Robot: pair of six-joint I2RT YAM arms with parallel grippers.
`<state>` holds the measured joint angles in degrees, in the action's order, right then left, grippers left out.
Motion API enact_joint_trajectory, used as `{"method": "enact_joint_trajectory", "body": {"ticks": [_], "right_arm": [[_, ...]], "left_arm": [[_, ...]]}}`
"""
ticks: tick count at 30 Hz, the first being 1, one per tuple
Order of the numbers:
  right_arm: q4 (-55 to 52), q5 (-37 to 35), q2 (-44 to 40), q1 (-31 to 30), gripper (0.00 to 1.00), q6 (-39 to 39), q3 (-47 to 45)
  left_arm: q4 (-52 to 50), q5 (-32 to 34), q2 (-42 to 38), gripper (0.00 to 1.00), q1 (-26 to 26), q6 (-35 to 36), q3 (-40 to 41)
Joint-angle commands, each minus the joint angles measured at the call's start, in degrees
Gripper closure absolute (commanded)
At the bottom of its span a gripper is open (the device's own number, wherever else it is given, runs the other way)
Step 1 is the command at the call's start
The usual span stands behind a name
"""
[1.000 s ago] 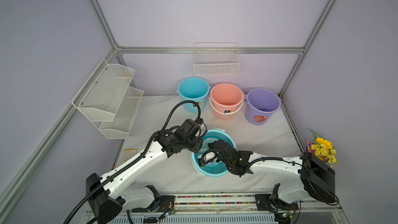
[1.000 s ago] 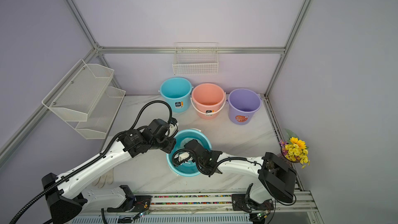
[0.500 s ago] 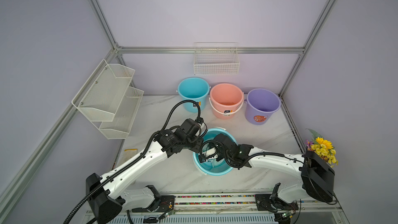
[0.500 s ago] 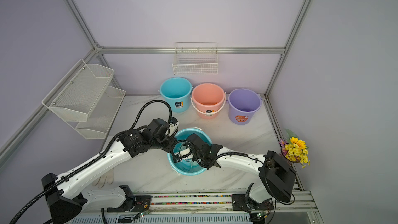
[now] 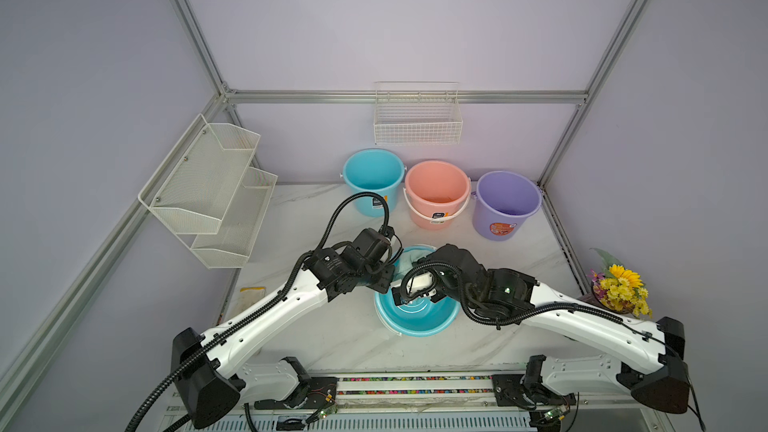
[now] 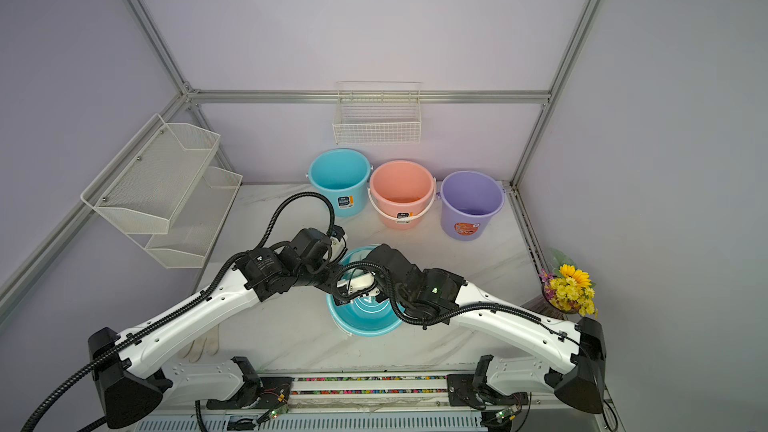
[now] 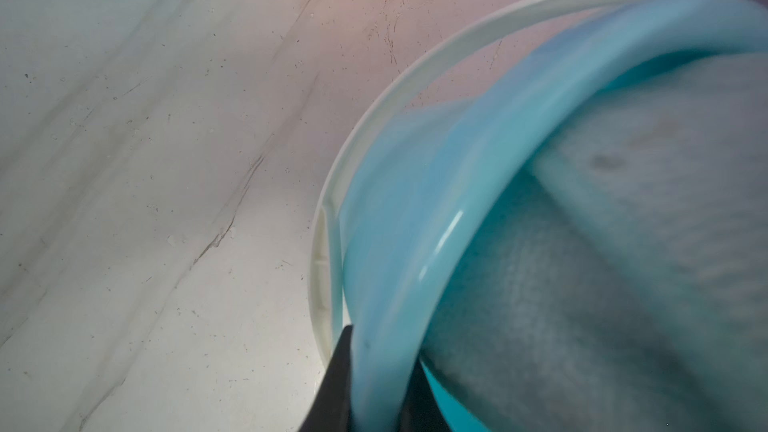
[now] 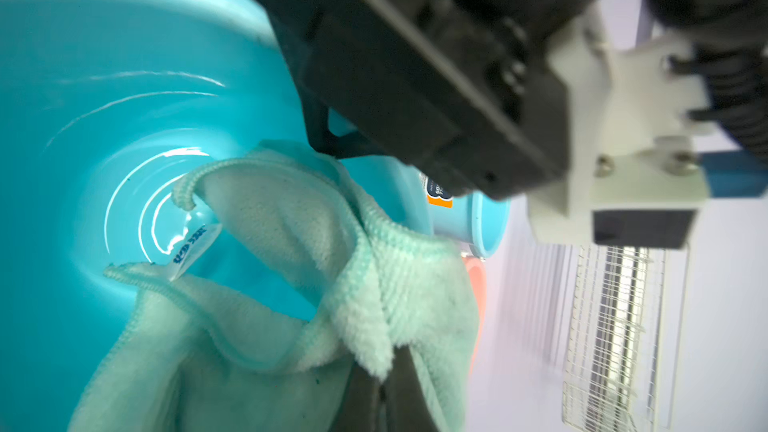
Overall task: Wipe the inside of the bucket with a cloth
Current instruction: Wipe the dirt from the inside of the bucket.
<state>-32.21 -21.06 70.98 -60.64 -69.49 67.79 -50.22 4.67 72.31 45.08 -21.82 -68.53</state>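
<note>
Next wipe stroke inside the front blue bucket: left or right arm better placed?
Right. The right gripper is shut on the cloth, which hangs inside the bucket. The left gripper is clamped on the bucket's rim, apparently steadying it, so freeing it would likely let the bucket shift.

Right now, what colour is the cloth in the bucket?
The cloth is pale mint green; best in right wrist view.
</note>
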Motion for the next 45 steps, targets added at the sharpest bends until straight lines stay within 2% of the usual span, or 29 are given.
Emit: {"method": "enact_joint_trajectory", "body": {"ticks": [1,7,15,20,29,41,45], "right_arm": [[-5.26,-6.01,-1.11,-0.67,1.00,-4.50,2.39],[-5.30,-11.66,-1.02,-1.14,1.00,-10.69,2.78],[-3.64,-9.07,0.94,-1.23,1.00,-10.46,-0.47],[-1.75,-4.87,2.66,-1.23,1.00,-7.81,-3.59],[4.08,2.41,8.99,-0.78,1.00,-1.65,-9.67],[13.47,13.67,17.49,7.23,1.00,2.89,-14.87],[12.98,14.83,17.19,7.84,1.00,5.20,-14.50]], "left_arm": [[3.73,-0.53,-0.77,1.00,0.15,-1.03,-2.25],[3.80,-1.33,-1.73,1.00,0.10,-0.15,-2.31],[3.86,-1.88,-2.09,1.00,0.08,0.76,-3.41],[4.37,-1.72,-2.79,1.00,0.05,1.07,-3.47],[6.02,-5.18,-3.07,1.00,0.05,1.26,-3.45],[9.14,-9.20,-3.58,1.00,0.10,1.44,-1.62],[8.98,-7.33,-3.28,1.00,0.11,0.10,-0.93]]}}
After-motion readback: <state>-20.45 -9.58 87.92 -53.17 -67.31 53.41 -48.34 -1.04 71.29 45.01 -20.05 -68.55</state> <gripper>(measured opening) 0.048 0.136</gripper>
